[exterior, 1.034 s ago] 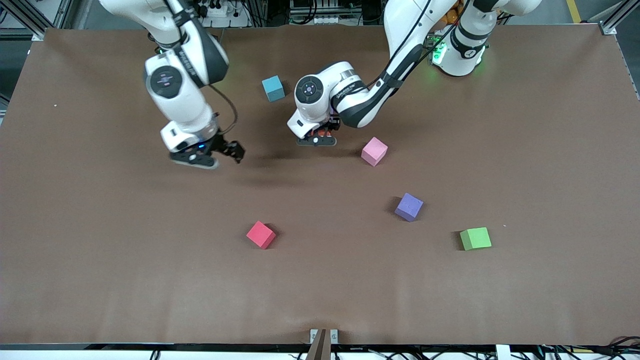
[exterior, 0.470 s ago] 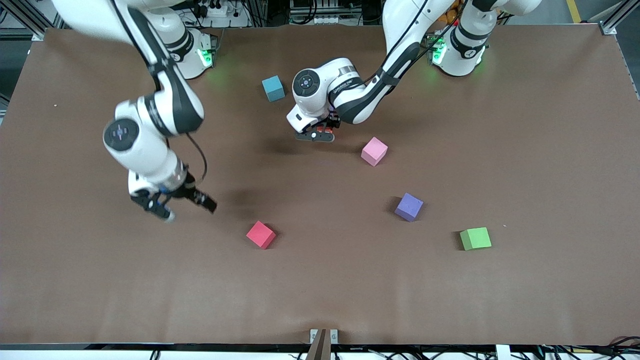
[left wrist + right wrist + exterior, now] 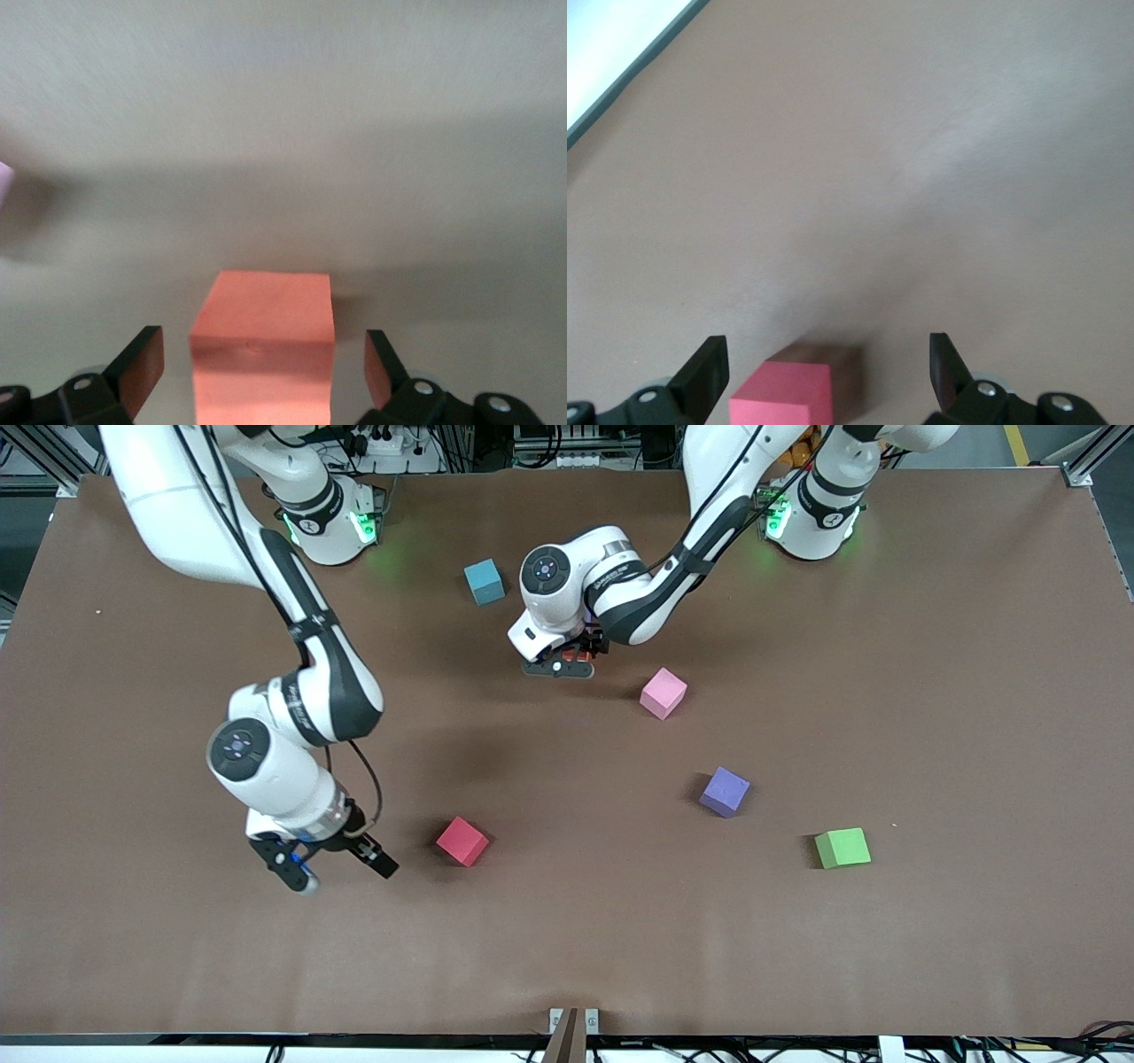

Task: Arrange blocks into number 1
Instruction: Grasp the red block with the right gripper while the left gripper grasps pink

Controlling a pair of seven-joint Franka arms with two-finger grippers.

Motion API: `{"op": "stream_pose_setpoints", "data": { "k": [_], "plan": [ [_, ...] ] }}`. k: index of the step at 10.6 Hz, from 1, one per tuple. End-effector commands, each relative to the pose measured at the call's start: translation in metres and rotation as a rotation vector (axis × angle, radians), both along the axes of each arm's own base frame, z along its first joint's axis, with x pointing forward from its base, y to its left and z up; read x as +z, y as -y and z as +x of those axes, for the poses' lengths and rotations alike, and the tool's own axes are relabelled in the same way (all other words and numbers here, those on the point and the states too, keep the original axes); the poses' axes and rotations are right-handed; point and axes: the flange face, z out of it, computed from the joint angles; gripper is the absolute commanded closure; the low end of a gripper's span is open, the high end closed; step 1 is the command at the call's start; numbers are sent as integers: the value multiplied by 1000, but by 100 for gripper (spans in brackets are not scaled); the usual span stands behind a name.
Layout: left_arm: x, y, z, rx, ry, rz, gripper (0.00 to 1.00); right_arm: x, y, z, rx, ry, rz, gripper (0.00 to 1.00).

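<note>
Two grippers, both spread wide. We see the left gripper (image 3: 560,666) low over the table, its fingers (image 3: 140,367) standing clear on either side of the orange matte foam cube (image 3: 263,341), gripping nothing. Right gripper (image 3: 339,867) is empty, just beside the red foam cube (image 3: 462,841), toward the right arm's end. Light pink foam cube (image 3: 664,693) and purple foam cube (image 3: 725,791) sit toward the left arm's end.

A brown table (image 3: 930,691) is carrying scattered foam cubes. A light blue cube (image 3: 484,581) is sitting farthest from the front camera, an orange cube (image 3: 262,341) near it, then a pink cube (image 3: 664,693). A purple cube (image 3: 725,791), red cube (image 3: 462,841) and green cube (image 3: 842,848) are lying nearer.
</note>
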Motion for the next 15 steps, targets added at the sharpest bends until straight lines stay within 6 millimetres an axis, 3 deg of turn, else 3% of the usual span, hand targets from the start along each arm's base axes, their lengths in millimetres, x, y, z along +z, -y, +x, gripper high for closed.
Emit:
{"op": "stream_pose_setpoints", "data": {
  "k": [1,2,4,5,7,8,9,10,12,15],
  "plan": [
    [53,-30,41,59,79,-26,0,-22,-40,6,0,-1,27,0],
    [62,-46,60,68,90,-29,0,-41,-57,-1,13,-21,26,0],
    [69,-88,100,-89,91,-40,0,-58,-83,-13,3,-46,32,0],
    [67,-108,113,-176,81,-42,0,-67,-90,-17,3,-54,34,0],
    [63,-131,119,-318,68,-40,0,-85,-100,-21,17,-42,36,0],
    [56,-140,116,-411,67,-13,0,-95,-107,-26,29,-53,30,5],
    [45,-145,111,-441,59,5,0,-96,-108,-29,39,-56,26,29],
    [33,-148,100,-452,51,5,0,-94,-108,-29,51,-55,24,43],
    [13,-156,73,-476,65,-19,0,-86,-134,-57,178,-62,-20,46],
    [7,-160,67,-519,78,5,0,-57,-139,-106,326,-71,-47,49]
  ]
}}
